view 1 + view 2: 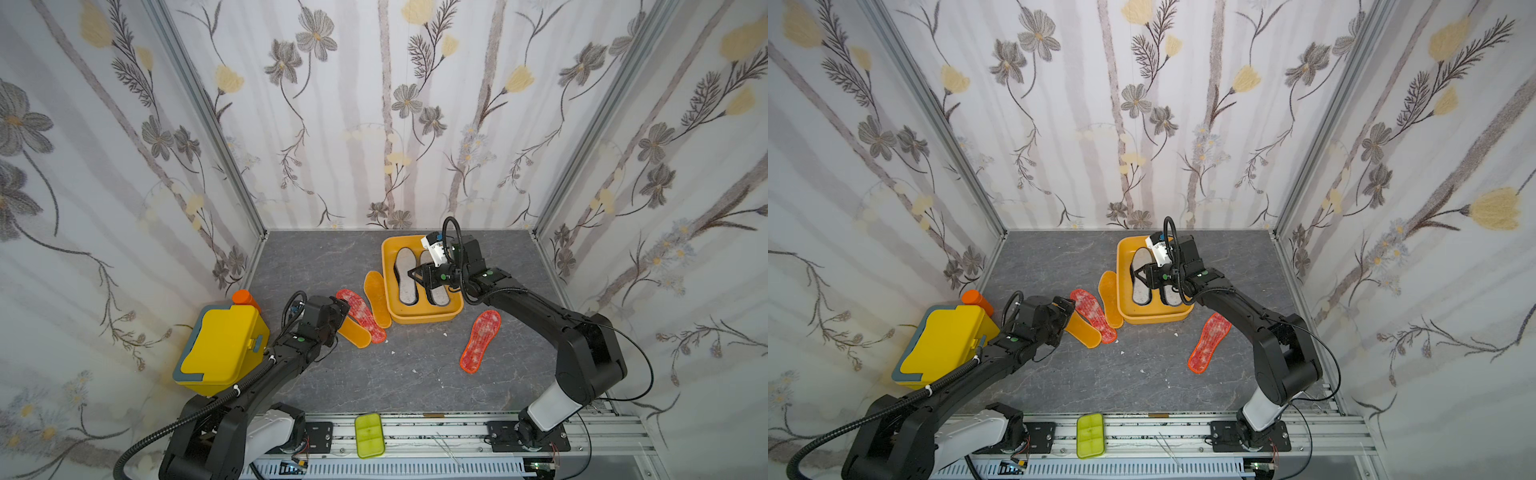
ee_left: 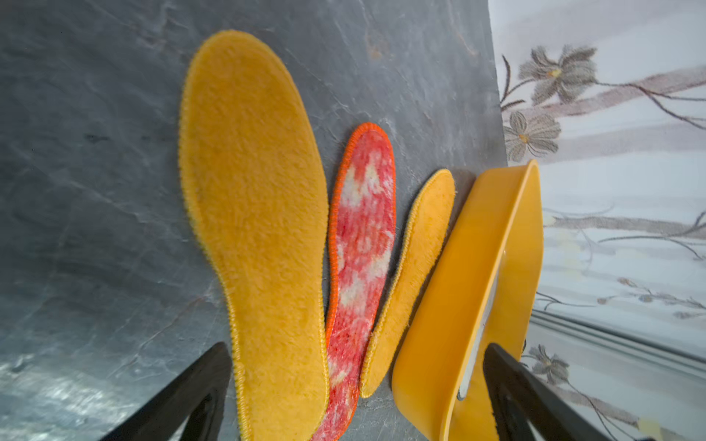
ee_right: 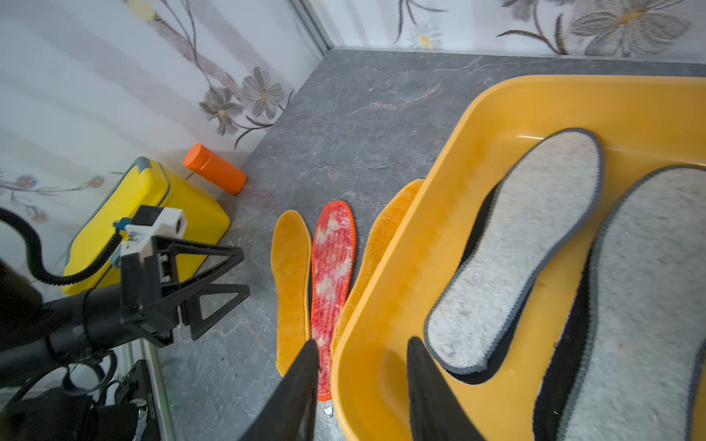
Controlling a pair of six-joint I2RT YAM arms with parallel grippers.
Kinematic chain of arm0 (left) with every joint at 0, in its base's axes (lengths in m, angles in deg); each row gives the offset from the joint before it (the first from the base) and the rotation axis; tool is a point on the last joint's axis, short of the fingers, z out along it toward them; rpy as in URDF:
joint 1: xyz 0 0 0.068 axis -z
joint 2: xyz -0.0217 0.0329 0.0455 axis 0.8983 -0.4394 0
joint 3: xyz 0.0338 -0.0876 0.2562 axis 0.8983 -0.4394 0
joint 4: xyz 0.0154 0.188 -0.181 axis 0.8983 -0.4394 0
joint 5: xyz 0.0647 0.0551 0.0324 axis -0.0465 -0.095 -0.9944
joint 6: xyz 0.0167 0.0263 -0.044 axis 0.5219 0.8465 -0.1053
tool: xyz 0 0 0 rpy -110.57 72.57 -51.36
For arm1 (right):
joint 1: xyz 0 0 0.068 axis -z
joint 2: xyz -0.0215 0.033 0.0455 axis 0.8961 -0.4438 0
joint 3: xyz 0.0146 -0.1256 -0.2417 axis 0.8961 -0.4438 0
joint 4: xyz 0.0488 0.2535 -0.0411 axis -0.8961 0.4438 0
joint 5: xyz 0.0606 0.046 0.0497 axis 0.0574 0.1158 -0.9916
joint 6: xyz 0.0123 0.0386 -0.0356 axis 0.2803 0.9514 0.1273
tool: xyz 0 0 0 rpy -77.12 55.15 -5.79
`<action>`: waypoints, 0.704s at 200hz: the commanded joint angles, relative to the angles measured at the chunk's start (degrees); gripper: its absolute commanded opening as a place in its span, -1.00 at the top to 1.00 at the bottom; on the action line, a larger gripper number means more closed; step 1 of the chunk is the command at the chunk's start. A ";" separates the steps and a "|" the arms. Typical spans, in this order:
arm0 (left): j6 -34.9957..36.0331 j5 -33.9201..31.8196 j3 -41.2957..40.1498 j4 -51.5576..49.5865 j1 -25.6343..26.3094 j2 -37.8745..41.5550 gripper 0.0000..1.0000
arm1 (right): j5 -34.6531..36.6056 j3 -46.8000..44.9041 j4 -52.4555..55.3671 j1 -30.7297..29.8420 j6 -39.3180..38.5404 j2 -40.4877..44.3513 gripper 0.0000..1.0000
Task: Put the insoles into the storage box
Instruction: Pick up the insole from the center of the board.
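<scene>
The storage box (image 1: pixel 388 266) (image 1: pixel 1154 319) (image 2: pixel 458 305) (image 3: pixel 420 248) holds two grey-white insoles (image 1: pixel 406 274) (image 3: pixel 527 236) lying on black ones (image 3: pixel 485 214). My right gripper (image 1: pixel 415 277) (image 1: pixel 1136 270) (image 3: pixel 363 343) hangs open over the box's left side, holding nothing. Left of the box lie two orange-yellow insoles (image 1: pixel 376 297) (image 1: pixel 353 332) (image 2: pixel 259 210) with a red-orange speckled insole (image 1: pixel 361 316) (image 2: pixel 363 248) (image 3: pixel 330 275) between them. Another speckled insole (image 1: pixel 480 340) lies to the right of the box. My left gripper (image 1: pixel 343 307) (image 1: pixel 1069 307) (image 2: pixel 357 347) stands wide open at the heel end of the nearer orange-yellow insole.
A yellow lidded box (image 1: pixel 224 345) with grey-blue trim stands at the left wall, with an orange cylinder (image 1: pixel 245 297) behind it. A lime-green tray (image 1: pixel 368 434) rests on the front rail. Small white crumbs dot the grey tabletop.
</scene>
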 commanded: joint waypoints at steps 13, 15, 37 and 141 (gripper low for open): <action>-10.41 -3.86 1.06 -4.72 0.11 -1.80 -1.00 | -2.71 -2.90 -4.39 -0.81 -2.07 1.67 0.21; -10.71 -4.04 1.29 -5.12 0.05 -2.14 -1.00 | -2.73 -3.22 -4.68 -0.86 -1.97 2.50 0.21; -12.04 -6.46 6.41 -13.20 0.18 -6.79 -1.00 | -3.43 -6.07 -6.68 -0.87 -1.39 4.95 0.21; -10.57 -11.39 18.11 -19.59 5.11 -18.37 -1.00 | 7.41 -15.66 -2.93 2.82 5.43 13.85 0.18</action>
